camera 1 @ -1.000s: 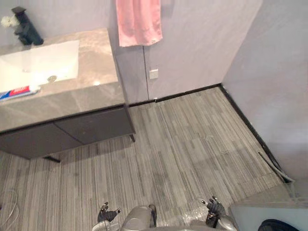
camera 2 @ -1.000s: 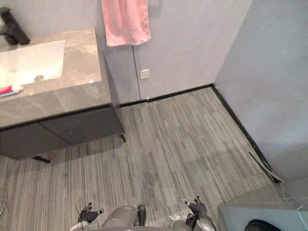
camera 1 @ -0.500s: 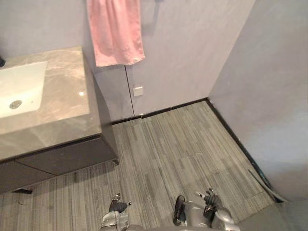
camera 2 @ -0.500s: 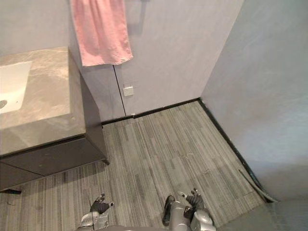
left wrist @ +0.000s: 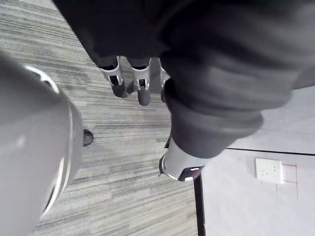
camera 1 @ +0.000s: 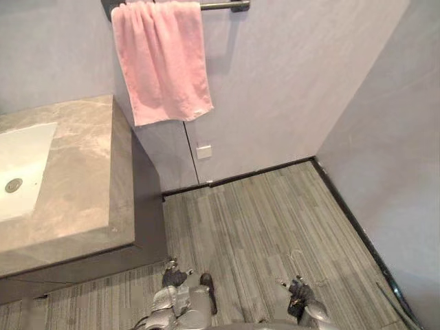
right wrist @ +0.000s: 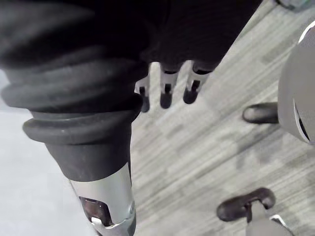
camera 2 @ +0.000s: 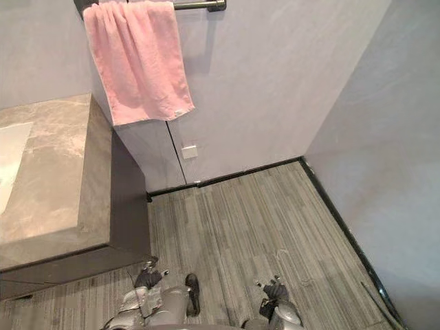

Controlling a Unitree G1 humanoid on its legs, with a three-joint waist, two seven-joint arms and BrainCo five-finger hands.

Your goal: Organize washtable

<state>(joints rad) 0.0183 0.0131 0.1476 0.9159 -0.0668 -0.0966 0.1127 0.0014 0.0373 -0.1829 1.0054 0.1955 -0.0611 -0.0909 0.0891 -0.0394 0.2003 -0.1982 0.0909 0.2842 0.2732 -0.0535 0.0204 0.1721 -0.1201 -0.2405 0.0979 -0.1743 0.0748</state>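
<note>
The washtable has a grey marble top (camera 1: 82, 179) with a white sunken sink (camera 1: 17, 172) at its left, over a dark cabinet (camera 1: 148, 206). No loose items show on the marble. A pink towel (camera 1: 161, 62) hangs from a dark bar (camera 1: 220, 5) on the wall beside it. My left hand (camera 1: 175, 277) hangs low over the floor near the cabinet's corner, fingers (left wrist: 142, 91) straight and holding nothing. My right hand (camera 1: 299, 295) hangs low on the other side, its fingers (right wrist: 166, 96) relaxed and bare.
Grey striped plank floor (camera 1: 275, 220) runs from the cabinet to the walls. A white wall socket (camera 1: 204, 150) sits low under the towel. A second wall (camera 1: 385, 137) closes the room on the right, with a dark skirting along its foot.
The camera has swung right and up: the tap and the tube by the sink have left the picture, and the towel bar has come in. Both hands still hang low and hold nothing.
</note>
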